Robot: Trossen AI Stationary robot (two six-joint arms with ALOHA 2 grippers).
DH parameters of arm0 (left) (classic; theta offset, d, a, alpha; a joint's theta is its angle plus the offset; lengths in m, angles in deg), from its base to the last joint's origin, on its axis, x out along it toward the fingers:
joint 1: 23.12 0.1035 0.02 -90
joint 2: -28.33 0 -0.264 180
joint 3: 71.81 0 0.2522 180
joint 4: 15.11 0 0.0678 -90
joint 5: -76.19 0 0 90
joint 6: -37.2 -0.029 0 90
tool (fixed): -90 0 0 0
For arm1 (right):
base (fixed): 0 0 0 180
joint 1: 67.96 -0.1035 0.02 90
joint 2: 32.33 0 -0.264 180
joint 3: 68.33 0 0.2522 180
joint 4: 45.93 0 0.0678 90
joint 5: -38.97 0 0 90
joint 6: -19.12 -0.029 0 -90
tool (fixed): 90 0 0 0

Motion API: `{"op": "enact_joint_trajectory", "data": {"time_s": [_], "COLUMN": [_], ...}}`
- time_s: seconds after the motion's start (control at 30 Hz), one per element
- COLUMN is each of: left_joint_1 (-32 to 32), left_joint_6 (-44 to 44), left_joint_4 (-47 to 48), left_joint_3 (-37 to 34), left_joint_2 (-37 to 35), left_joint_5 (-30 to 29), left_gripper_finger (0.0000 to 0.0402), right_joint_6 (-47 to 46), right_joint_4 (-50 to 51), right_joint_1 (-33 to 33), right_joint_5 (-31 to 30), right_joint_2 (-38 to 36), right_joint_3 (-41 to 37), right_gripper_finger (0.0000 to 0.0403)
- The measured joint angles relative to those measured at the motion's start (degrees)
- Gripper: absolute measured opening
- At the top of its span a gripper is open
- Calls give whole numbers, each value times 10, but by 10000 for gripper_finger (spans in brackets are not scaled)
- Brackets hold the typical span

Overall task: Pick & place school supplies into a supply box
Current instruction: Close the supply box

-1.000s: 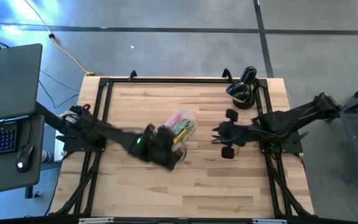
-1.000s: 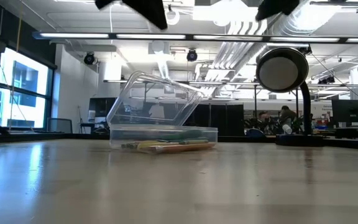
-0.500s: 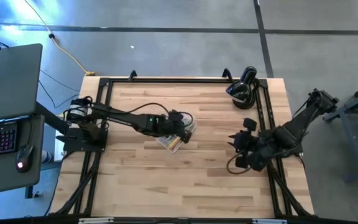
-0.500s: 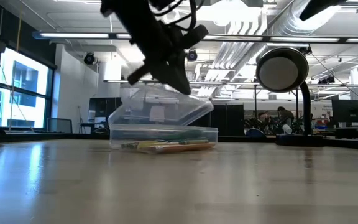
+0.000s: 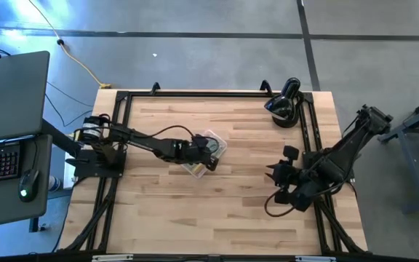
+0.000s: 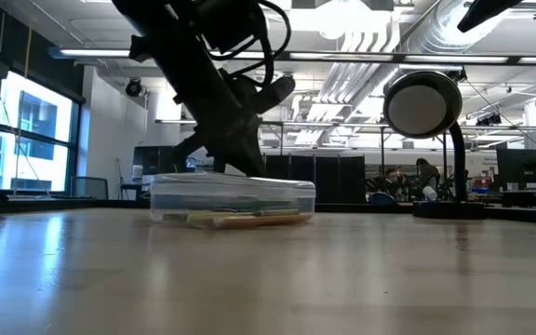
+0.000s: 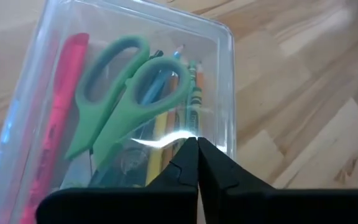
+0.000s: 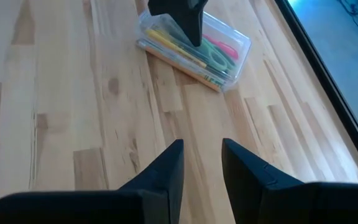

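We see the left claw (image 5: 208,154), its fingers pressed together, resting on the lid of the supply box (image 5: 204,153) near the table (image 5: 217,211) centre, box long axis running from 1 to 7 o'clock, right claw (image 5: 276,175) narrowly open at 4 o'clock.

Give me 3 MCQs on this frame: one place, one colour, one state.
1. Where is the left gripper?
A. on the supply box lid
B. beside the black lamp
C. off the table

2. What colour are the scissors' handles?
A. orange
B. green
C. grey

3. What state is the supply box in?
A. lid propped open
B. tipped on its side
C. lid down flat

Answers: 1 A, the left wrist view shows its shut fingertips against the clear lid. 2 B, green handles show through the lid. 3 C, the low view shows the lid lying level on the box.

The right gripper waits open near the table's right edge.
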Motion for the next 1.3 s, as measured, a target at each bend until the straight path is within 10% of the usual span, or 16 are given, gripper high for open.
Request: {"op": "enact_joint_trajectory", "data": {"time_s": [0.57, 0.73, 1.07, 1.3], "left_joint_1": [-13, -14, -13, 1], "left_joint_6": [-10, -30, -31, -26], "left_joint_4": [-21, -76, -79, -82], "left_joint_3": [-1, -3, -3, -3], "left_joint_2": [39, 42, 42, 42], "left_joint_5": [5, 23, 31, 57], "left_gripper_finger": [10, 26, 19, 10], "right_joint_6": [1, 35, 130, 152], "right_joint_4": [-36, -242, -983, -1049], "right_joint_1": [0, 10, 84, 142], "right_joint_5": [-15, -61, -71, -27], "right_joint_2": [30, 31, 98, 241], "right_joint_3": [-5, -118, -425, -400], "right_gripper_finger": [87, 87, 46, 5]}}
